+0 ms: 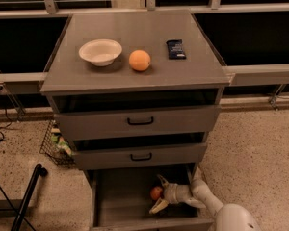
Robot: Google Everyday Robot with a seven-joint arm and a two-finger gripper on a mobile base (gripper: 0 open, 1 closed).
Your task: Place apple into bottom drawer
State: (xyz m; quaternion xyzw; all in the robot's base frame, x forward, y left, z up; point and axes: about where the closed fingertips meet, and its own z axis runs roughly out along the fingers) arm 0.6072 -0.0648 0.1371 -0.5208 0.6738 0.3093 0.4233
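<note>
The apple [156, 193], small and red, lies inside the open bottom drawer [120, 203], the lowest of three grey drawers, right of the drawer's middle. My gripper [160, 193] reaches into the drawer from the right, at the end of the white arm [207, 201]. Its fingers [162, 180] stand spread above and below the apple, wider than the fruit, so the gripper is open around it.
On the cabinet top [135, 69] sit a white bowl [100, 51], an orange [139, 60] and a dark snack packet [176, 49]. The two upper drawers with black handles [140, 121] stand slightly ajar. A wire basket [55, 143] is on the floor at left, and a black pole [26, 196] at lower left.
</note>
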